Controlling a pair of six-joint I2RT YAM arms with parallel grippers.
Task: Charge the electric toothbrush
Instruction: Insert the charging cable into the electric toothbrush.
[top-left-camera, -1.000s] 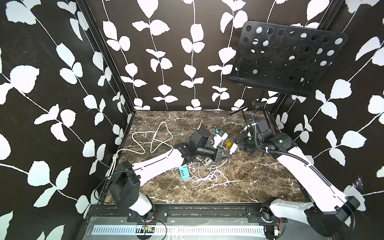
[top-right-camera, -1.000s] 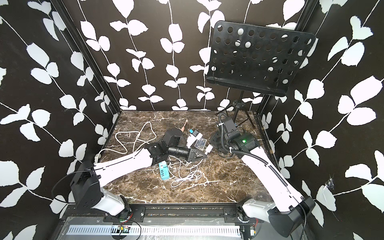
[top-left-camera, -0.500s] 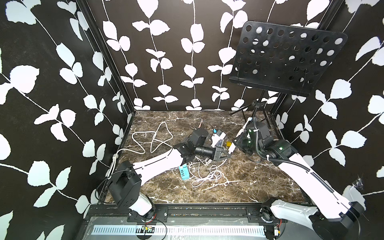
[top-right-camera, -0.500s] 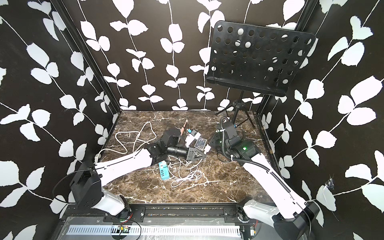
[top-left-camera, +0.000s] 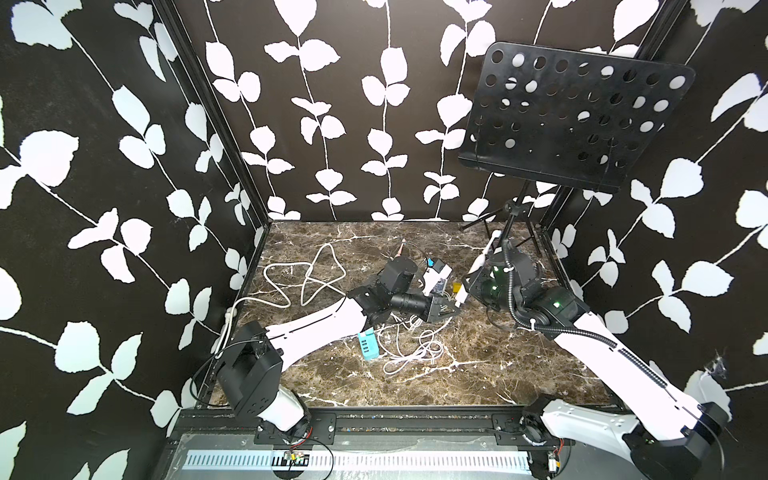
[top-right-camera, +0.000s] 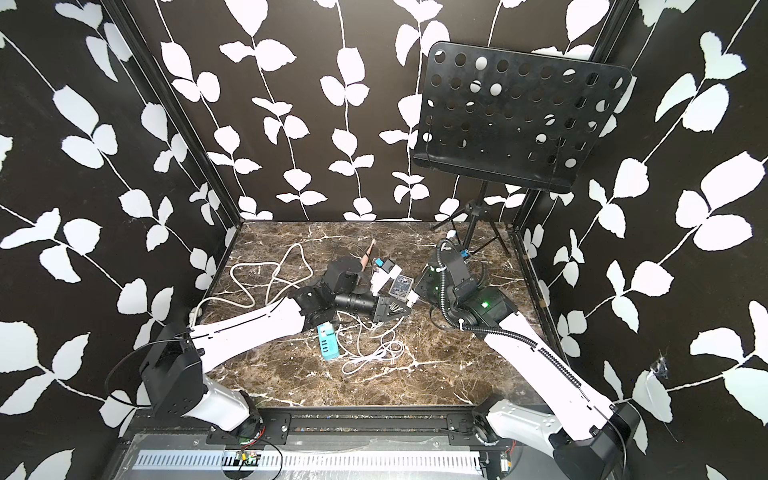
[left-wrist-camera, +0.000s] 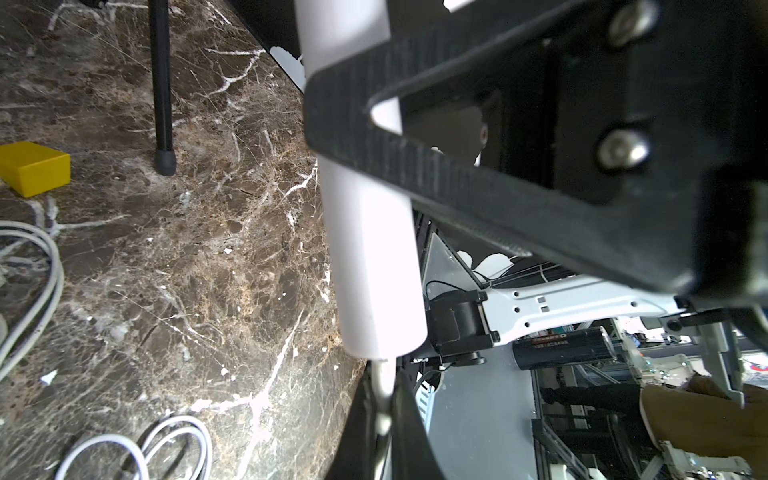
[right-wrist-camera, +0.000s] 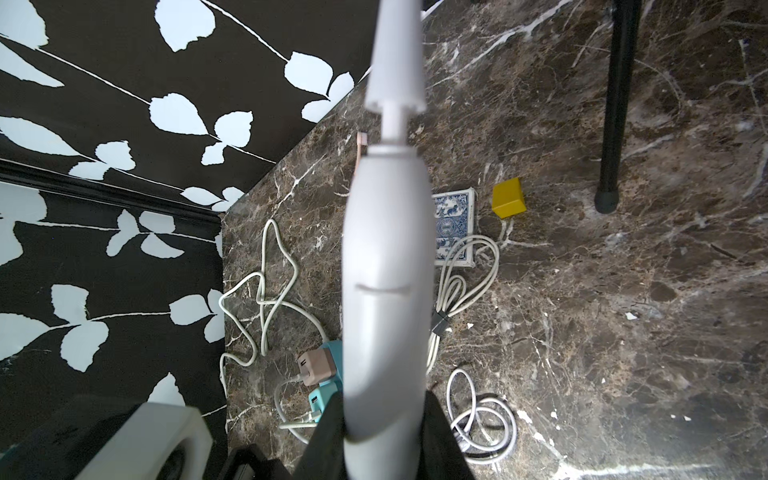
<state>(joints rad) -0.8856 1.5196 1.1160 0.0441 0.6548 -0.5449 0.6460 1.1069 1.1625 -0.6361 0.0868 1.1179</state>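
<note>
I see a black perforated music stand (top-left-camera: 577, 120) at the far right corner of the brown marble tabletop (top-left-camera: 478, 374), with one rubber-tipped leg (right-wrist-camera: 606, 203) planted near a yellow block (right-wrist-camera: 508, 203). A blue-backed card deck (right-wrist-camera: 453, 220) lies flat just beside the block, and a slim pinkish stick (top-right-camera: 368, 255) lies farther back. Black leaf-print walls (top-left-camera: 332, 104) all round.

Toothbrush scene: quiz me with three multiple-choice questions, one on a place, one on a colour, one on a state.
1. The yellow block lies: A beside the card box; B on a shelf; C in a bowl.
2. The charger hub is: A red; B teal; C black.
3. The toothbrush is: A lying flat; B standing in a dock; C held by the right gripper.
Answers: A, they sit side by side; B, its casing is teal; C, the jaws clamp its handle.
</note>
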